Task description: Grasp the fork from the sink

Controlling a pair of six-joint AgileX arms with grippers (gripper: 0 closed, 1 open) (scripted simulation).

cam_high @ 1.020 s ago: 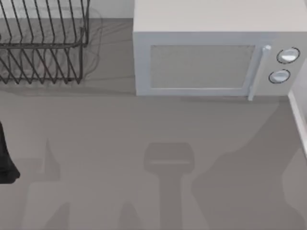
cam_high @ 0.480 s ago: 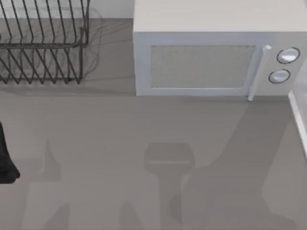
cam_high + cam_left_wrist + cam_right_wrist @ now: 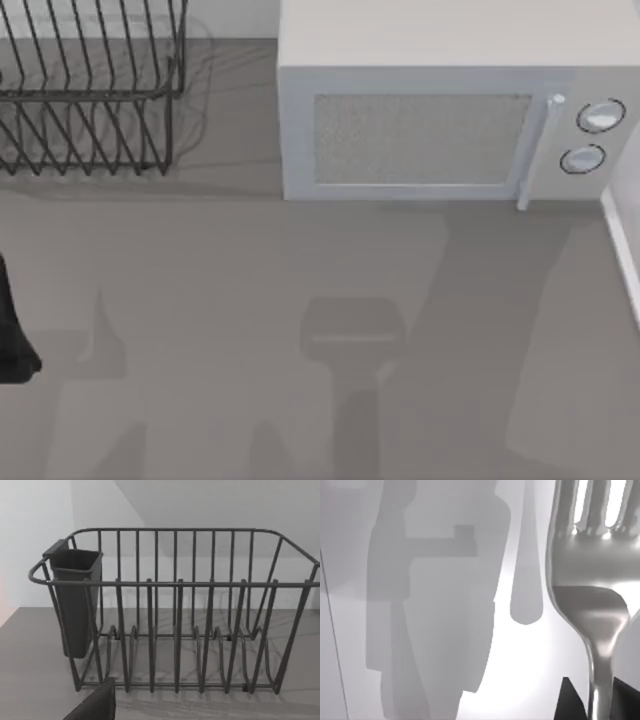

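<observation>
right wrist view: fork (image 3: 592,580) fills the right of the frame, handle running down between two dark fingertips (image 3: 570,702) of the right gripper, apparently clenched on it. grasp looks made; lifting clear is done. left gripper (image 3: 12,335) idles at mid-left edge of the top view, state unclear.

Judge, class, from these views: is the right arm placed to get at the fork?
Probably yes. In the right wrist view the fork looms close, its handle running down between two dark gripper fingers, nothing else between them. They have closed on it.
</observation>
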